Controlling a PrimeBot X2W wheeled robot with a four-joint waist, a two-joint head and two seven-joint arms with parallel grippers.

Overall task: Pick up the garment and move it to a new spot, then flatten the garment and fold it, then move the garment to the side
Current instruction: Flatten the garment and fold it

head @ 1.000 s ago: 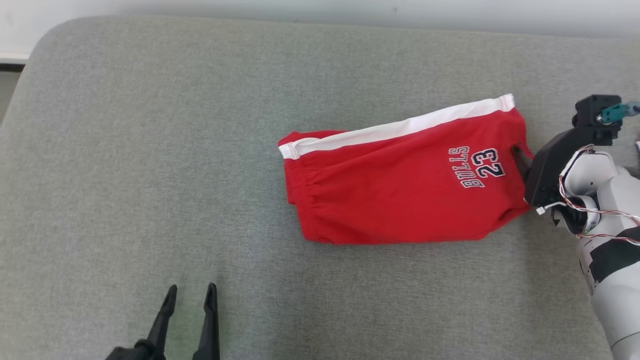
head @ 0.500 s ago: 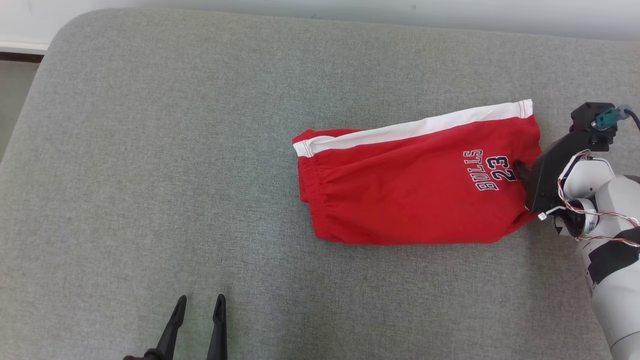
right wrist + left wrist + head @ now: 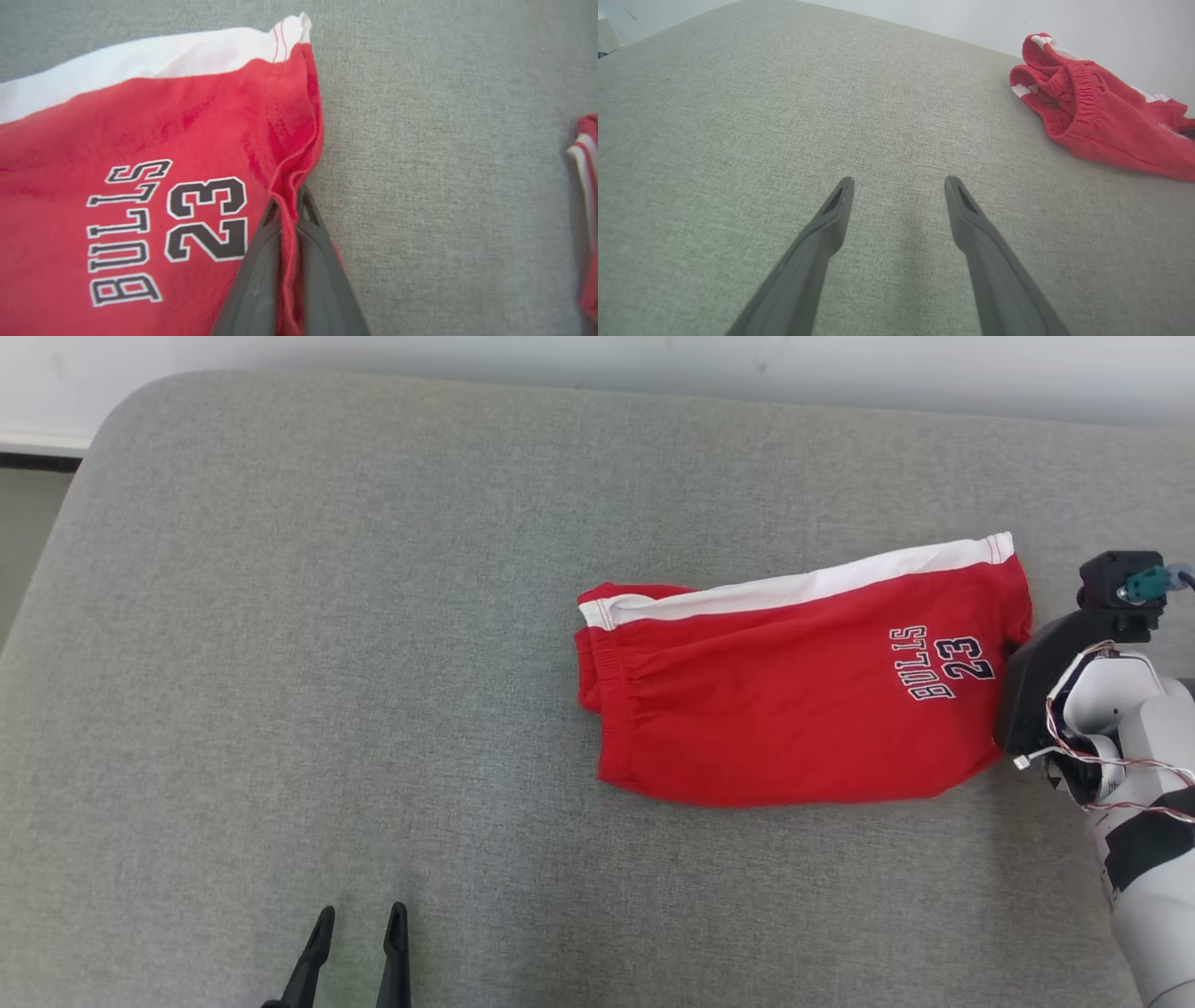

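Note:
The garment [image 3: 794, 709] is a pair of red shorts with a white side stripe and "BULLS 23" print, folded flat on the grey cushion at centre right. In the right wrist view my right gripper [image 3: 289, 205] is shut on the garment [image 3: 140, 154], pinching a ridge of its hem edge between the two fingers. In the head view the right wrist housing covers the fingers at the garment's right edge. My left gripper [image 3: 358, 922] stands open near the lower left, far from the garment, with nothing between its fingers [image 3: 831, 219]. The garment's [image 3: 1092, 116] elastic waistband faces the left wrist view.
The grey cushion [image 3: 327, 616] spreads wide to the left and front of the garment. A white wall runs along the cushion's far edge. Another red and white piece of cloth [image 3: 586, 186] lies at the right edge of the right wrist view.
The right gripper's fingers have closed on the garment's right hem. The head camera has shifted, so the whole picture has moved. The left gripper stays open.

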